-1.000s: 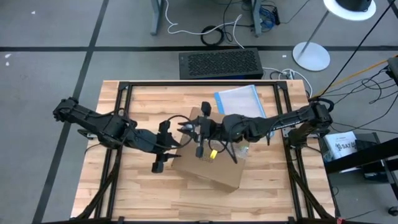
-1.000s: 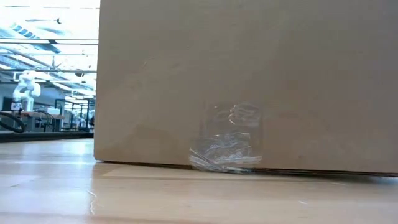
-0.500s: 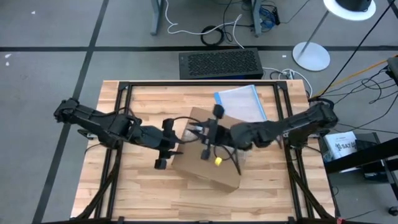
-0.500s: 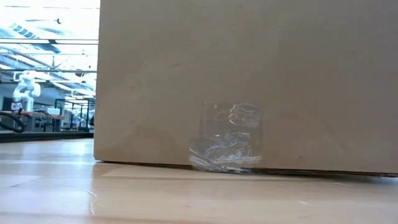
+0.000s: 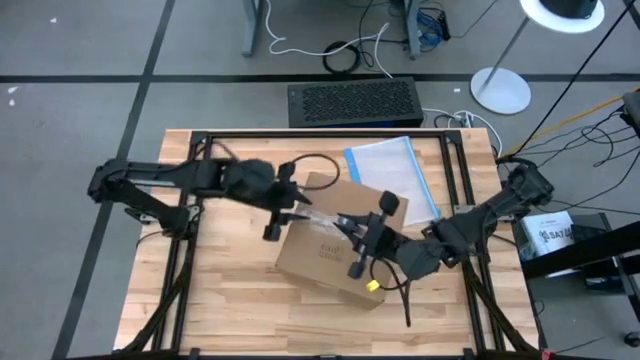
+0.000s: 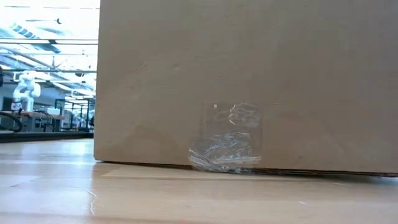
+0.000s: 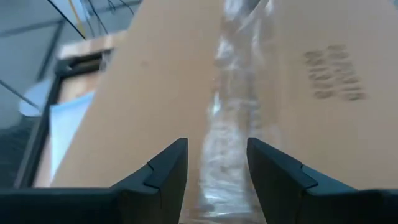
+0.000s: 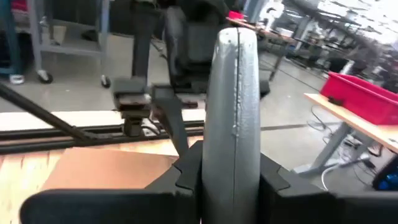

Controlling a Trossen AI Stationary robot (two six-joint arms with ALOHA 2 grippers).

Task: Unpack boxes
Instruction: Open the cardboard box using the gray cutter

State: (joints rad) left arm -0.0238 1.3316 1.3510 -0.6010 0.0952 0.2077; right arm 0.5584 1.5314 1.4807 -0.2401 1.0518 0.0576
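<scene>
The brown cardboard box (image 5: 325, 258) lies in the middle of the table and fills the low view (image 6: 249, 81). A clear tape strip (image 7: 233, 118) runs along its top. My left gripper (image 5: 297, 207) hangs open over the box's far left part, its fingers (image 7: 163, 177) on either side of the tape line; I cannot tell whether they touch it. My right gripper (image 5: 352, 228) is over the box top, shut on a flat grey tool (image 8: 235, 106) that stands roughly upright. My right gripper pinches the grey tool between its two fingers. The tool stands up between the fingers, across them, over the box top. Whether its lower end touches the box cannot be told.
A clear plastic pouch with a blue edge (image 5: 392, 165) lies on the table behind the box at the far right. A black grille-topped unit (image 5: 353, 102) stands beyond the far edge. Black frame rails (image 5: 195, 170) border the table. Bare wood shows at the near left (image 5: 205, 300).
My left gripper has swung toward the table's far edge and rolled, ending over the box's far left part. My right gripper has drawn back toward the table's near right across the box top, turning about with the grey tool still in its fingers.
</scene>
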